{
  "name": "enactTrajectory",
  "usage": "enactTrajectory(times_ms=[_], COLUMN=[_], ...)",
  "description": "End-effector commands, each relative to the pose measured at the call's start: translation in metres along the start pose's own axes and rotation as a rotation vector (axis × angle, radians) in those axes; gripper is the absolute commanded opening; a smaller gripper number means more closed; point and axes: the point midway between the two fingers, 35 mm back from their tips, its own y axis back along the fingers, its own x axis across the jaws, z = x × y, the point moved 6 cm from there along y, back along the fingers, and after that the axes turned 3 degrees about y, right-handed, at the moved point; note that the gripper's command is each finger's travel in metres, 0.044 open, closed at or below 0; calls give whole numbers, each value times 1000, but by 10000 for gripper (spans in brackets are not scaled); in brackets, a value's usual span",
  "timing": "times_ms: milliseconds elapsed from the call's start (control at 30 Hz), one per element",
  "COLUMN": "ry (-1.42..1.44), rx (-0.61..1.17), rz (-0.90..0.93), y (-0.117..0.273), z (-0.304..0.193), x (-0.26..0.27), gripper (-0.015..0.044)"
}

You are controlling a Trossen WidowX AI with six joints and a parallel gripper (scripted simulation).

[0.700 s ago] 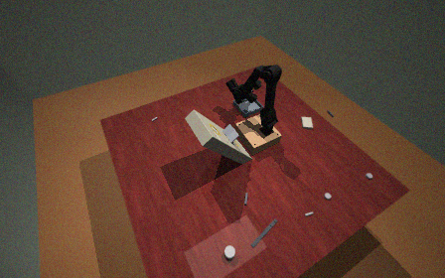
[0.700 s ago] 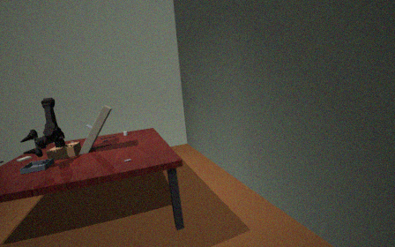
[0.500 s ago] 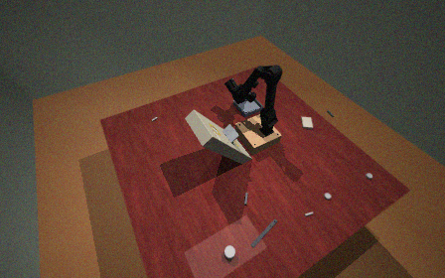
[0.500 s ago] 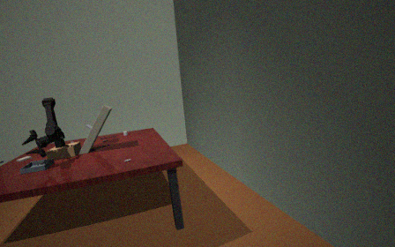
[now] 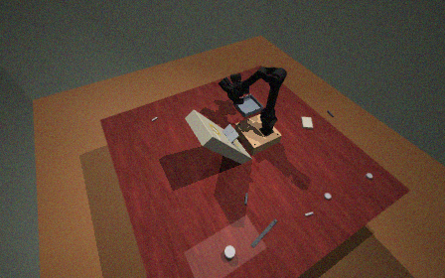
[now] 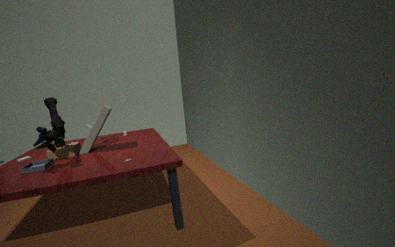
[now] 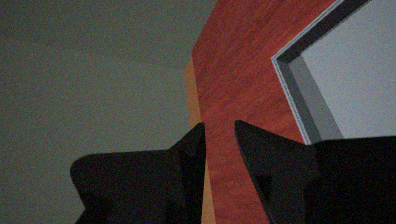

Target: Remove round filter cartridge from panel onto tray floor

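Note:
The cream service panel (image 5: 201, 130) (image 6: 97, 130) leans at a slant on the red table. A yellow detail and a pale grey plate (image 5: 230, 133) show at its face; I cannot make out the round cartridge or its slots. The blue-grey tray (image 5: 259, 109) (image 7: 295, 107) stands on the far side of the arm's base; no object shows on the visible part of its floor. My gripper (image 7: 219, 127) is raised near the tray, away from the panel. Its fingers stand a narrow gap apart with nothing between them, and the tray is to their right in the wrist view.
The arm rises from a tan base block (image 5: 266, 144) between panel and tray. A pale block (image 5: 307, 122) lies beside the base. A grey bar (image 5: 264, 233), a white round piece (image 5: 229, 251) on a pale patch and several small pieces lie towards the table's other end.

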Motion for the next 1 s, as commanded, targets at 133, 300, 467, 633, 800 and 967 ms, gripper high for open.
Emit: enactTrajectory(times_ms=[133, 300, 467, 633, 800, 967], ry=[917, 1175, 1429, 1676, 1910, 2123], rx=[398, 490, 569, 628, 663, 667], rz=[159, 268, 409, 583, 791, 1032], y=[74, 96, 120, 144, 168, 193], z=[-33, -38, -40, -41, -39, -35], x=[21, 25, 27, 29, 30, 30], gripper=[101, 101, 101, 101, 101, 101])
